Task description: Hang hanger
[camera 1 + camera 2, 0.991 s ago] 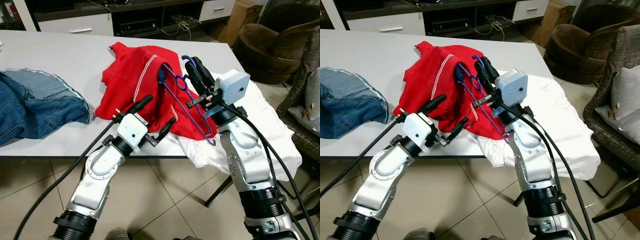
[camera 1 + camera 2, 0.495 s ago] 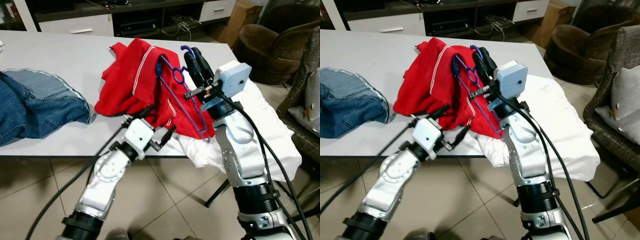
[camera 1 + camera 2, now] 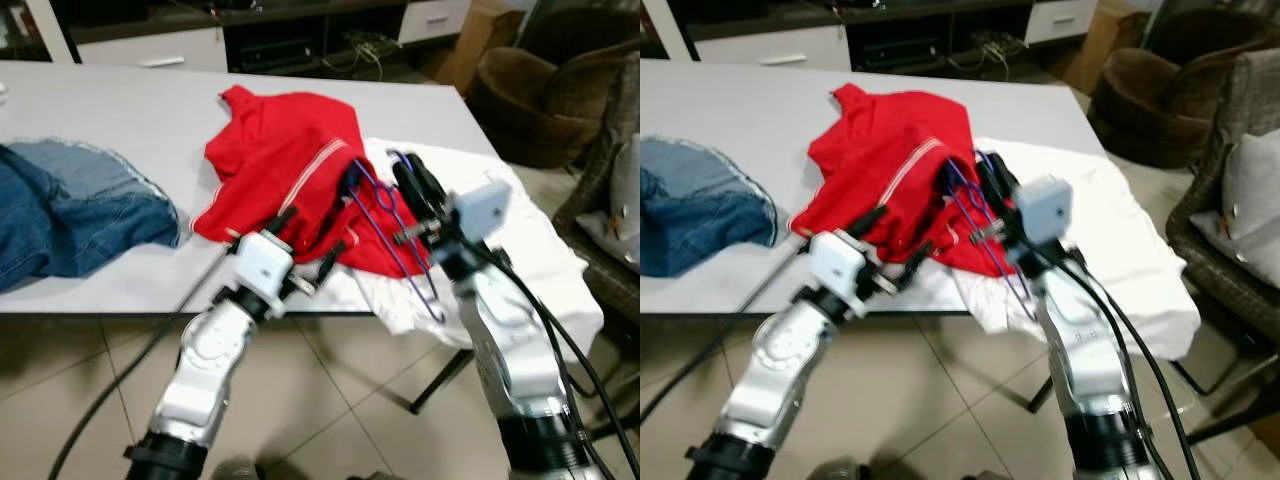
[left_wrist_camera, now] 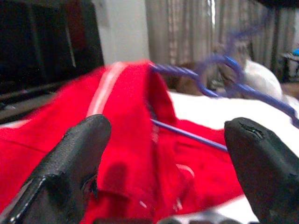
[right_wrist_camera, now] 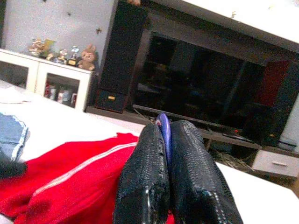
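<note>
Pinching purple hanger (image 5: 163, 128), right claw (image 5: 169, 140); left claw (image 4: 163, 154) spread before red shirt (image 4: 126, 154).

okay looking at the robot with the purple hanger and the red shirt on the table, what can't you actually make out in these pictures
- Purple wire hanger: its far end sits inside the red shirt with white stripes; cloth hides how deep it goes.
- Hanger's hook: in the right wrist view, the shut right gripper covers all but a sliver.
- Left gripper: open near the shirt; blur hides whether it touches.
- Blue denim garment: cut by the picture's left edge.
</note>
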Motion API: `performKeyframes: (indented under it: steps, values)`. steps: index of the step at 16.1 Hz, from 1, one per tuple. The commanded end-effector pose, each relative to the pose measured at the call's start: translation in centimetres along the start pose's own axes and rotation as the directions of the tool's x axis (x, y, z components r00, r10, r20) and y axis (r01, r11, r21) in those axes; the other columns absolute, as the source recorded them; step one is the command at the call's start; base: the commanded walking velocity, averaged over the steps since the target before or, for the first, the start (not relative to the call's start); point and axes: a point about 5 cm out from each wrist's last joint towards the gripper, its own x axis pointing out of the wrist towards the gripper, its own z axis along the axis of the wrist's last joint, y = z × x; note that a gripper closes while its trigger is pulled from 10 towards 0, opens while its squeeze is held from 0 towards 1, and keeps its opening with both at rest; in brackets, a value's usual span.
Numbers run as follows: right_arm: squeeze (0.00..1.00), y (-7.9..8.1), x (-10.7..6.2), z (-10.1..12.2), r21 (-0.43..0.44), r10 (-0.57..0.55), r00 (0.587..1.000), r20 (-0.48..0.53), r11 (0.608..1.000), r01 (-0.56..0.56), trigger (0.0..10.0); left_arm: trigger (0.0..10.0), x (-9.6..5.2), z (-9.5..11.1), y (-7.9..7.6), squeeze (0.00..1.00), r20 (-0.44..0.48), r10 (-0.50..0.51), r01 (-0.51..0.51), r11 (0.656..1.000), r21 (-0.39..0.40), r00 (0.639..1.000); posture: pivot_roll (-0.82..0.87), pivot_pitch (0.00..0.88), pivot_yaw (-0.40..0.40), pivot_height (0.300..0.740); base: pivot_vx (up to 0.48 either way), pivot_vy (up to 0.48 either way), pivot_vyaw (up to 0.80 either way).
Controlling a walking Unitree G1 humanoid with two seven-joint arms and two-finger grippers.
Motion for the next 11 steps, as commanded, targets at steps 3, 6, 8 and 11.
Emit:
performKeyframes:
  steps: [3,6,8,11]
  values:
    - [0.00,0.2,-0.4,0.9,-0.020,-0.009,1.000,0.026,1.000,0.009,10.0,10.0,0.3,1.1,0.6,0.00,0.051,0.017,-0.017,1.000,0.004,0.999,0.09,0.015,-0.017,0.740,0.000,0.000,0.00]
    - [0.00,1.0,-1.7,0.0,-0.024,-0.011,1.000,-0.013,1.000,0.011,10.0,10.0,-0.5,0.9,0.2,0.00,0.036,0.006,-0.005,1.000,-0.030,0.999,0.07,0.015,-0.012,0.740,0.000,0.000,0.00]
    - [0.00,1.1,-2.2,-0.4,-0.020,-0.023,0.999,-0.030,1.000,0.023,10.0,10.0,-1.0,0.6,-0.1,0.00,0.023,0.021,-0.020,0.998,-0.053,1.000,0.07,0.015,-0.011,0.740,0.000,0.000,0.00]
    - [0.00,0.8,-2.7,-2.0,-0.002,-0.088,0.993,-0.081,0.996,0.088,10.0,10.0,-1.5,-0.2,0.0,0.00,-0.008,0.146,-0.146,0.983,-0.109,0.989,0.07,0.015,-0.016,0.740,0.000,0.000,0.00]
